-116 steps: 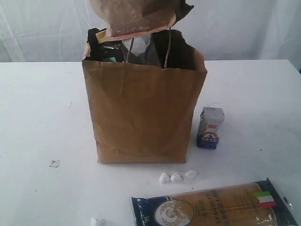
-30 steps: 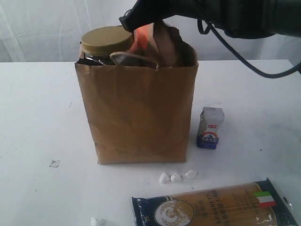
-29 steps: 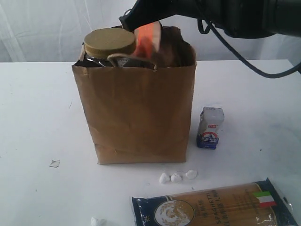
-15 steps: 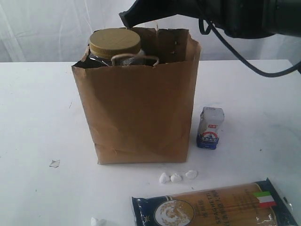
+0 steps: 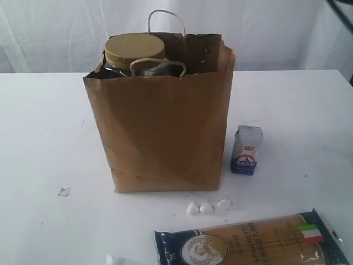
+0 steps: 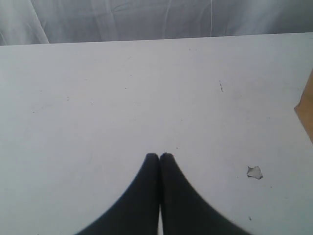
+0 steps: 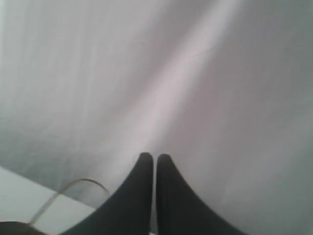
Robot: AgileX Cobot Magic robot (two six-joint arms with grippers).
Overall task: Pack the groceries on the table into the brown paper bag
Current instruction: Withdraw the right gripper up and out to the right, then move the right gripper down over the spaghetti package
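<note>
1. A tall kraft-brown paper bag (image 5: pixel 160 132) with creased sides stands upright on the wide white surface (image 5: pixel 44 138), near the middle of the exterior view.
2. The bag has two twisted paper loop handles. The rear handle (image 5: pixel 165 14) stands up above the rim, and the front handle (image 5: pixel 159 63) lies bent over along the front rim.
3. A big clear jar with an olive screw lid (image 5: pixel 134 51) sits inside the bag at the left of its mouth, with the lid rising above the rim. Whatever else the bag holds is hidden by its walls.
4. A small blue-and-white carton (image 5: pixel 246 150) stands upright on the surface just beside the bag's right side, apart from it.
5. A long spaghetti pack (image 5: pixel 248 243), dark blue with a clear window and a small Italian flag, lies flat at the near edge. It is right of centre and partly cut off by the frame.
6. Three small white crumpled scraps (image 5: pixel 207 207) lie in a row between the bag's base and the spaghetti pack. A single pale scrap (image 5: pixel 64 191) lies on the surface left of the bag.
7. The left tool (image 6: pixel 159 155) has its two dark fingers pressed together with nothing between them. It is over bare surface, and a corner of the bag (image 6: pixel 305 110) shows at the edge of its view.
8. The right tool (image 7: pixel 154 156) is also closed and empty, and it points at a white curtain (image 7: pixel 171 73).
</note>
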